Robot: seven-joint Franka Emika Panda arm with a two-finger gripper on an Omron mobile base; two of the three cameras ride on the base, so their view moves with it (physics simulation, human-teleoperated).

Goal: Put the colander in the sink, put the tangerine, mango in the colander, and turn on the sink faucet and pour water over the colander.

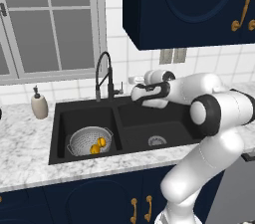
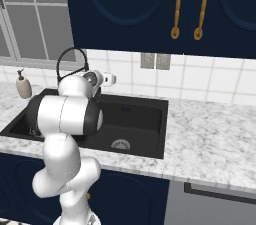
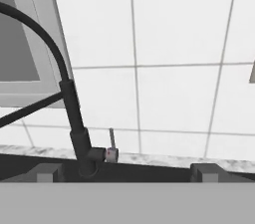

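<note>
The colander (image 1: 84,138) sits in the left basin of the black sink (image 1: 134,118). Inside it lie the orange tangerine (image 1: 94,149) and the yellower mango (image 1: 102,142). The tall black sink faucet (image 1: 103,76) rises behind the divider, with its arched neck (image 2: 70,55) above my arm. My gripper (image 1: 133,93) hovers over the back of the right basin, just right of the faucet's side lever (image 3: 111,141) and pointing at it. It is open, with the fingertips (image 3: 45,172) wide apart and nothing between them. The water is out of view.
A beige soap dispenser (image 1: 39,104) stands on the marble counter (image 1: 30,163) left of the sink. The right basin holds a steel drain (image 1: 157,141). Dark blue upper cabinets (image 1: 189,4) hang above, and the tiled wall (image 3: 174,93) is close behind the faucet.
</note>
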